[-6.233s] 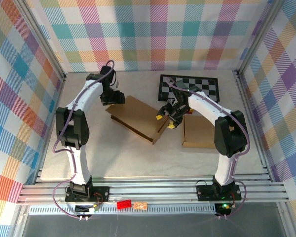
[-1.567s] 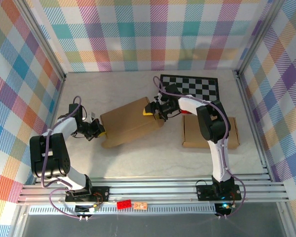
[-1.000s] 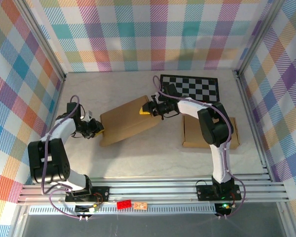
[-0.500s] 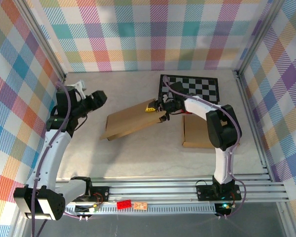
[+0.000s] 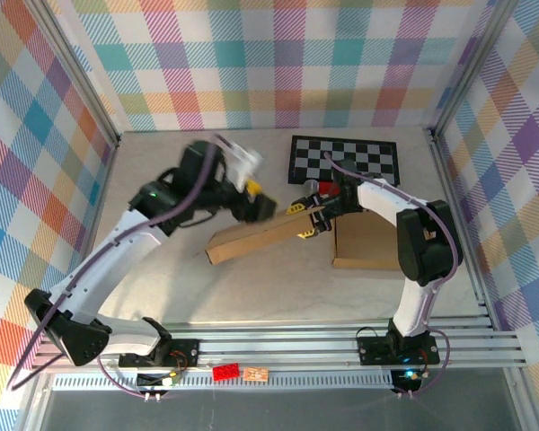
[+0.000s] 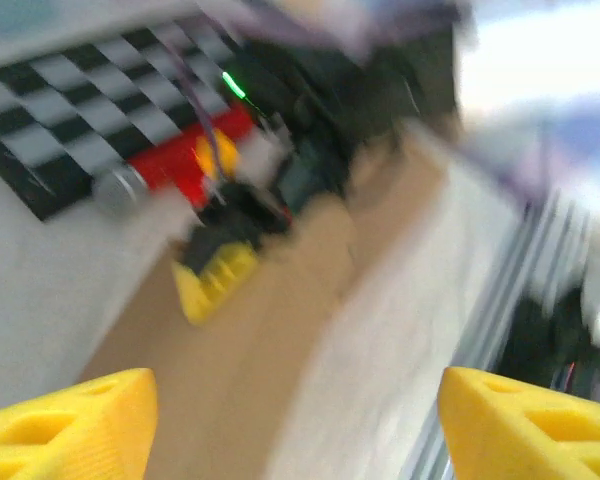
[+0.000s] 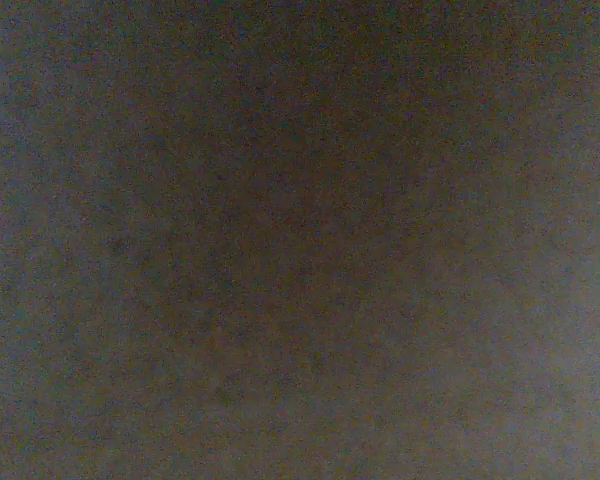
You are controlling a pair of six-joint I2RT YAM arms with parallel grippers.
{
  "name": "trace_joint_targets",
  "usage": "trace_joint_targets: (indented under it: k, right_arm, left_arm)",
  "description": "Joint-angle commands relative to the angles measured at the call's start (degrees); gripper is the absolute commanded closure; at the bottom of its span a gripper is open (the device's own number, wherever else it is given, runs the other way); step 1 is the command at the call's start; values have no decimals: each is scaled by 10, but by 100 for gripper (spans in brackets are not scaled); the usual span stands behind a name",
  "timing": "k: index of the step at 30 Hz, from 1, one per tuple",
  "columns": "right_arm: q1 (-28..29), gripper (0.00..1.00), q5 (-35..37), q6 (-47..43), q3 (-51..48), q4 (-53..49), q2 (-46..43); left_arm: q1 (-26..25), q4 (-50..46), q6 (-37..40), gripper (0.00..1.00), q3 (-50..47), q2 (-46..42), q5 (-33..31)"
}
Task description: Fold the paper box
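The paper box is a flat brown cardboard piece lying slantwise mid-table, its right end raised. My right gripper is at that right end, one yellow fingertip above the cardboard and another below, shut on the box. The right wrist view is dark, pressed close to cardboard. My left gripper hovers, blurred, well above the box's upper edge. In the left wrist view the left gripper stands wide open with nothing between its fingertips, above the paper box, facing the right gripper.
A second flat cardboard box lies to the right, under the right arm. A black-and-white checkerboard mat sits at the back right, with a red block on its near edge. Aluminium frame rails and plaid walls border the table.
My left gripper let go of the box's left end, opened, and swung up and right to above the box. The right gripper held the box's right end nearly in place.
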Motion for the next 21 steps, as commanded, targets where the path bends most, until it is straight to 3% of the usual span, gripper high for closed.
trace_joint_targets:
  k: [1, 5, 10, 16, 21]
  right_arm:
    - [-3, 50, -3, -6, -14, -86, 0]
    - [-6, 50, -4, -6, -13, -101, 13]
    - [-6, 50, -1, -33, 9, -145, 42]
    - [-6, 51, 3, -28, 25, -155, 63]
    - [-5, 51, 7, -22, 32, -153, 74]
  left_arm:
    - [-62, -182, 194, 22, -30, -23, -122]
    - [-91, -139, 245, 15, -94, -83, -175]
    - [-91, -146, 301, 8, -124, -81, -241]
    - [-91, -120, 304, 6, -162, -56, -245]
    - [-84, -81, 303, 6, -184, -39, -301]
